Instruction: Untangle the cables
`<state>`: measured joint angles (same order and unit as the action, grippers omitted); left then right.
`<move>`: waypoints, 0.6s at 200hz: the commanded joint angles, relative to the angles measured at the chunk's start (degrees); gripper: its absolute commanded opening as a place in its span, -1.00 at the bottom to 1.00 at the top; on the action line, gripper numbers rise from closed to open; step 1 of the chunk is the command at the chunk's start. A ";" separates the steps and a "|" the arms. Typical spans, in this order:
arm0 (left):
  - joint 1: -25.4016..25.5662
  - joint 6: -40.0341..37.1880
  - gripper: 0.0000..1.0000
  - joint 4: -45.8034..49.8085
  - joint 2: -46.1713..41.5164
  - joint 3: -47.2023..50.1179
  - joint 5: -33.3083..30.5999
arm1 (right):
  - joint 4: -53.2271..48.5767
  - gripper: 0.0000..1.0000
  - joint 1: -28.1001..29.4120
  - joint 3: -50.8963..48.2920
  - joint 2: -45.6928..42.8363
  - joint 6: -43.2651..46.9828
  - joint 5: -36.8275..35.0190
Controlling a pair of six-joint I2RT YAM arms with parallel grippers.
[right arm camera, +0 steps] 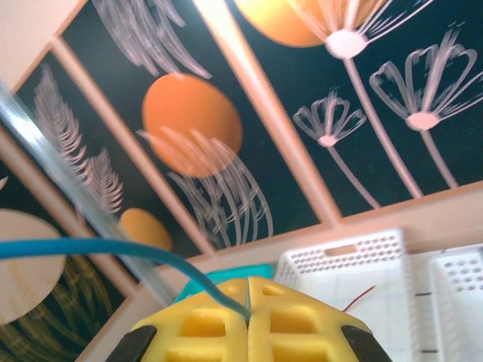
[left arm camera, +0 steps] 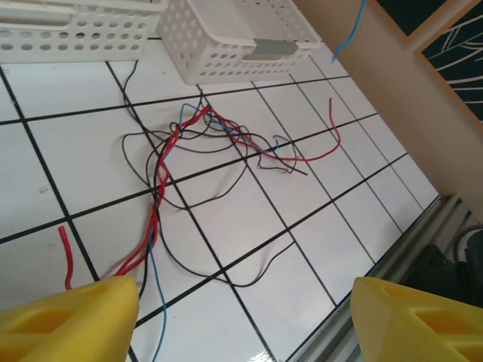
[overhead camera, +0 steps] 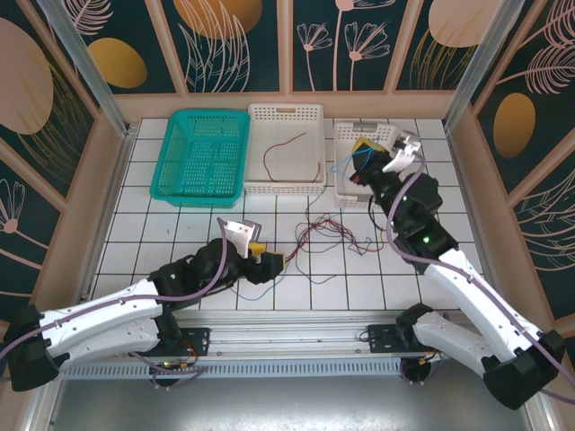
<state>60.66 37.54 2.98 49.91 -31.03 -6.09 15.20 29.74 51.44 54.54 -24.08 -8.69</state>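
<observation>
A loose tangle of red, black and blue cables (overhead camera: 325, 235) lies on the white tiles mid-table; the left wrist view shows the tangle (left arm camera: 198, 142) just ahead of my fingers. My left gripper (overhead camera: 270, 260) is held above the tangle's left end, open, with its yellow fingers (left arm camera: 69, 317) wide apart and strands running under the left one. My right gripper (overhead camera: 363, 146) is raised over the right white basket (overhead camera: 346, 196), shut on a blue cable (right arm camera: 113, 249) that dangles from the jaws (overhead camera: 340, 167). A separate red cable (overhead camera: 293, 158) lies in the middle white basket.
A teal basket (overhead camera: 202, 153) stands at the back left, beside the middle white basket (overhead camera: 286, 112). Patterned walls enclose the table on three sides. A metal rail (overhead camera: 287, 346) runs along the near edge by the arm bases.
</observation>
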 commanded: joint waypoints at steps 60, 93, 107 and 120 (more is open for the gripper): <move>-0.28 2.35 0.46 -0.70 -2.75 3.65 -2.44 | -12.71 -1.00 -15.69 20.04 31.48 -0.78 4.38; -0.24 3.06 0.45 -0.12 -4.13 4.34 -2.86 | -13.89 -1.00 -17.47 22.15 40.73 -1.95 2.54; -0.33 3.24 0.45 0.07 -4.69 4.69 -2.99 | -15.19 -1.00 -18.51 23.21 44.41 -2.51 2.54; -0.28 3.41 0.45 0.35 -5.12 5.05 -3.12 | -17.61 -1.00 -18.67 25.10 47.38 -1.82 1.11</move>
<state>60.64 39.83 3.09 46.09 -27.14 -8.08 2.24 12.49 72.38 97.73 -25.08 -5.61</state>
